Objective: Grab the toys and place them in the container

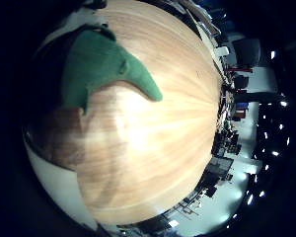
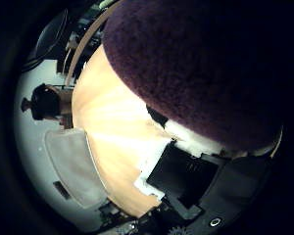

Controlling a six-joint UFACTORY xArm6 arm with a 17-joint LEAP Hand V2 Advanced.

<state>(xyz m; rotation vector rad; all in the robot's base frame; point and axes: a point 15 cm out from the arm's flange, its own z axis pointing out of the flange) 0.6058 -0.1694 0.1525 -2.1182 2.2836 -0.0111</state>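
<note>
You have plush eggplant's green cap close to palm, soft felt-like cap with tapered stem stretching out over wooden counter (image 1: 158,148). Eggplant's dark maroon fuzzy body (image 2: 201,68) fills much of thumb-side view, very close to palm, rounded bulk, right beside fingers (image 2: 186,176). Contact unclear

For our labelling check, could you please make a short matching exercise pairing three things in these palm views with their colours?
Things:
1. plush toy filling the thumb-side view
2. felt cap of that toy
3. table

Colours:
A. light wood
B. dark maroon
C. green

Pairs: 1-B, 2-C, 3-A
</note>
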